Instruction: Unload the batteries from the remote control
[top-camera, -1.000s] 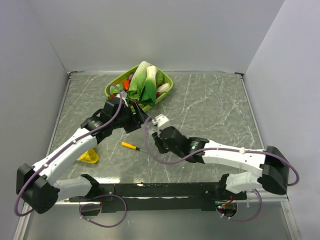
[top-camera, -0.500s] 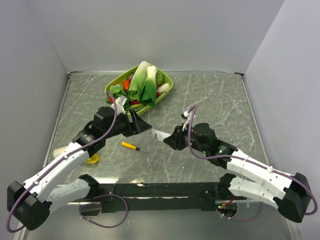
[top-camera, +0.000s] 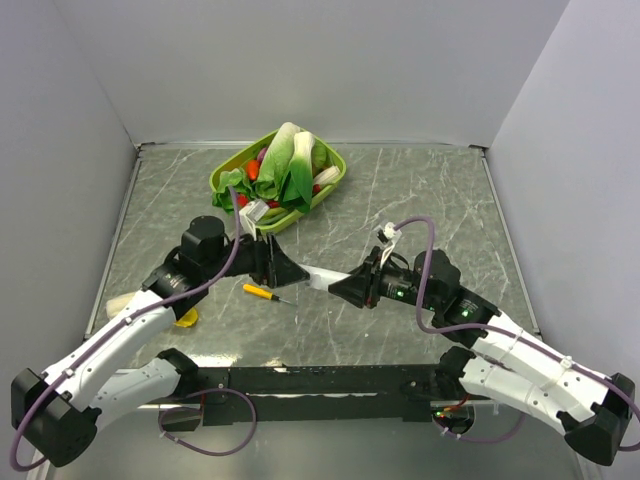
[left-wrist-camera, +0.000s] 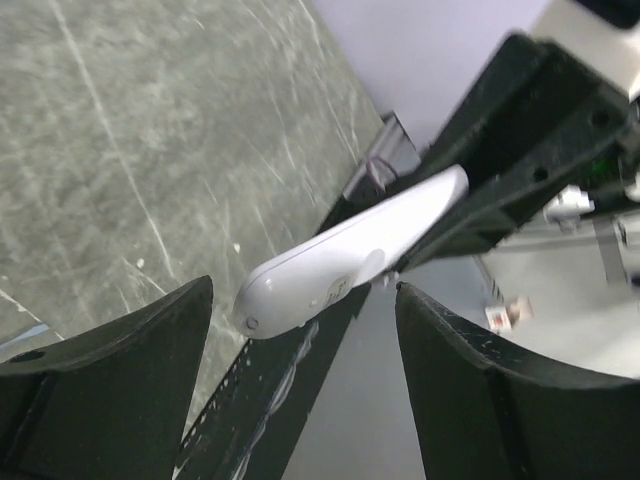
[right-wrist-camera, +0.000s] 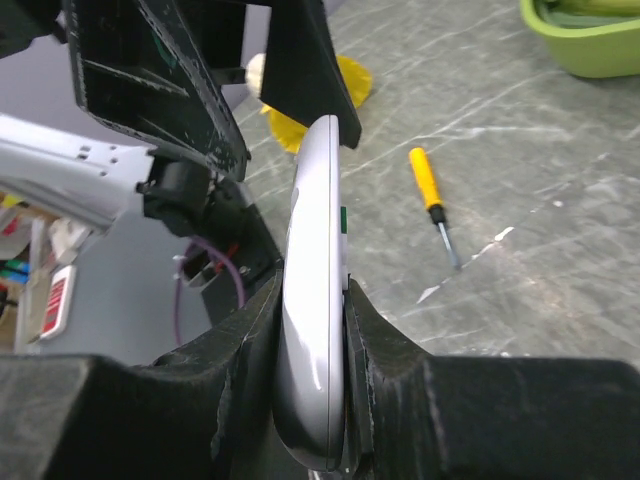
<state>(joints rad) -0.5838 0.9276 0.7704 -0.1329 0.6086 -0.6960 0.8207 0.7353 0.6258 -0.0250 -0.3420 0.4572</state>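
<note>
The white remote control (top-camera: 316, 276) is held off the table between the two arms. My right gripper (top-camera: 338, 288) is shut on its near end; in the right wrist view the pads (right-wrist-camera: 385, 350) clamp both faces of the remote (right-wrist-camera: 315, 260). A thin green sliver (right-wrist-camera: 343, 220) shows on its edge; the batteries are otherwise hidden. My left gripper (top-camera: 290, 272) is open, facing the remote's free end. In the left wrist view the rounded tip of the remote (left-wrist-camera: 330, 265) lies just beyond the gap of my left gripper (left-wrist-camera: 303, 300), touching neither finger.
A yellow-handled screwdriver (top-camera: 262, 292) lies on the table below the left gripper, also in the right wrist view (right-wrist-camera: 432, 200). A green basket (top-camera: 330, 185) of vegetables stands at the back. A yellow object (top-camera: 180, 317) lies near the left arm.
My right arm has risen and turned, with the remote now pointing left. My left gripper has come forward from the basket and faces the remote's free end.
</note>
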